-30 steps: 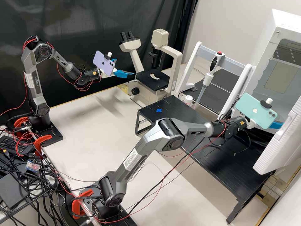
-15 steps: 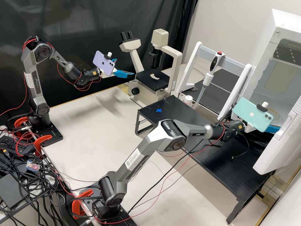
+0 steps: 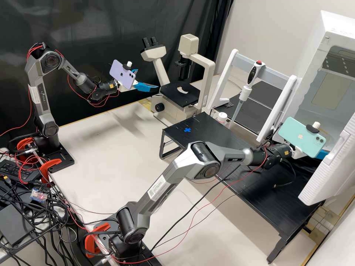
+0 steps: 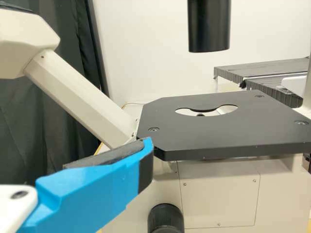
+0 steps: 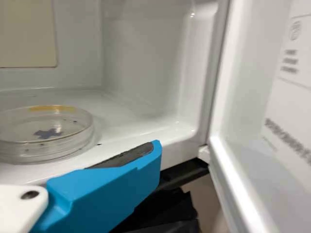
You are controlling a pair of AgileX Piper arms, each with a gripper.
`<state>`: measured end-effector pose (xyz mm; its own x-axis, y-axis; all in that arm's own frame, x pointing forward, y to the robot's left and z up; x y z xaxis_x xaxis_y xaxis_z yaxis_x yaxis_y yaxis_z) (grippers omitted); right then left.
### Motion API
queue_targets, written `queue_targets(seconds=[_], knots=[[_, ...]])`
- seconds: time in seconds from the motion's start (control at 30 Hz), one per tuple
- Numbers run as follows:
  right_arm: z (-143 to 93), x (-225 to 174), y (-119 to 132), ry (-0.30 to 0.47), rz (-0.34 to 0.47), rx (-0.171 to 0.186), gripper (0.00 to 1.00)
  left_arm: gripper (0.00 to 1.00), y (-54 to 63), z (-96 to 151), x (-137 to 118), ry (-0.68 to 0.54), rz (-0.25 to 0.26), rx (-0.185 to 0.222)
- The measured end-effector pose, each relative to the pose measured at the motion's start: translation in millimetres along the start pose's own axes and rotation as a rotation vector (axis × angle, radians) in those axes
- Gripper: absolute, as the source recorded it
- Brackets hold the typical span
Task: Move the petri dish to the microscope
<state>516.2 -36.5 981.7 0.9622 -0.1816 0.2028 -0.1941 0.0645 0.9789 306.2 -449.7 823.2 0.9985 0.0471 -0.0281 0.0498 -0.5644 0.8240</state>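
Right side first. My right fingers (image 5: 109, 189) are spread wide, bare pad in sight, nothing held. They are at the mouth of the white chamber (image 5: 141, 63). Petri dish (image 5: 46, 133) lies flat on the chamber floor, a little ahead of the right fingers and off to one side, near but apart. Clear walls; dark cross mark showing, yellowish strip at the rim. Door (image 3: 329, 166) swung open beside the same fingers, so the way in is clear of it; I judge clearance there modest.

Farther off, black stand (image 3: 273, 188) below the right arm; pipette (image 3: 246, 92) hung on its rack, between the chamber and the microscope (image 3: 209, 74).

Farthest: my left fingers (image 3: 146, 87), wide apart, holding nothing, near the edge of the microscope's stage (image 4: 223, 133). Contact with it, can't tell. Stage bare apart from its round cut-out, ahead of the left fingers.

Progress: chamber open, right fingers in reach of the dish. Grip not made. Left to do, by my reckoning: grasp, draw it out past the door, carry it across, perhaps with a handover to the left, then set it over the cut-out. Early stage yet.
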Motion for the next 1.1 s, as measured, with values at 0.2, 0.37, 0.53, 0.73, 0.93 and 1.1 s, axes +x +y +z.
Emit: queue_targets(seconds=[0.2,0.37,0.53,0.73,0.93,1.1], knots=[[-5,11,6,0.03,0.024,0.001,1.0,1.0,0.0,0,0,0.0,0.0,0.0],[-3,19,-4,0.016,-0.013,0.028,1.0,1.0,0.0,0,0,0.0,0.0,0.0],[-1,27,-12,0.024,-0.032,0.025,1.0,1.0,0.0,0,0,0.0,0.0,0.0],[-3,30,-13,0.043,-0.033,0.019,1.0,1.0,0.0,0,0,0.0,0.0,0.0],[-3,32,-14,0.044,-0.039,0.026,1.0,1.0,0.0,0,0,0.0,0.0,0.0],[-4,33,-14,0.05,-0.053,0.028,1.0,1.0,0.0,0,0,0.0,0.0,0.0]])
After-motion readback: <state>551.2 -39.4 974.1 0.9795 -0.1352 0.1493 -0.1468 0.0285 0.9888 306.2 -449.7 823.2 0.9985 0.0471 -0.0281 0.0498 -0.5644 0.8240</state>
